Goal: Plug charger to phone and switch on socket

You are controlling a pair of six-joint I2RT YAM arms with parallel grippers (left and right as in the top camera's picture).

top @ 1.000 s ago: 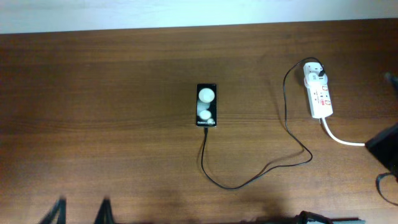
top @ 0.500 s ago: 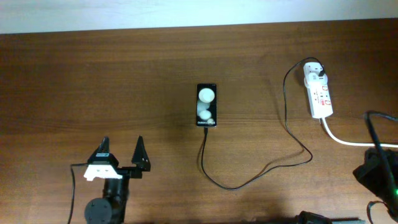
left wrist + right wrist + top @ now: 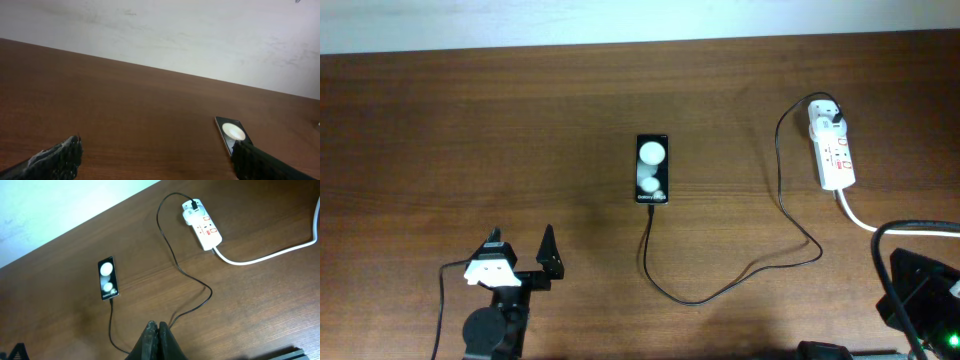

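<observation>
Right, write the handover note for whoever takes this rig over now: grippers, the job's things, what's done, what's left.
Left gripper: open, empty, hovering near-left of the small black glossy phone.
Right gripper: shut, empty, raised above the table.
Thin black charger cable: one end meets the phone's near edge; its white adapter sits in the white elongated power strip at right.
Done: charger appears plugged at both ends, seating unconfirmed.
Left: press the strip's switch; its state is unreadable here.
</observation>
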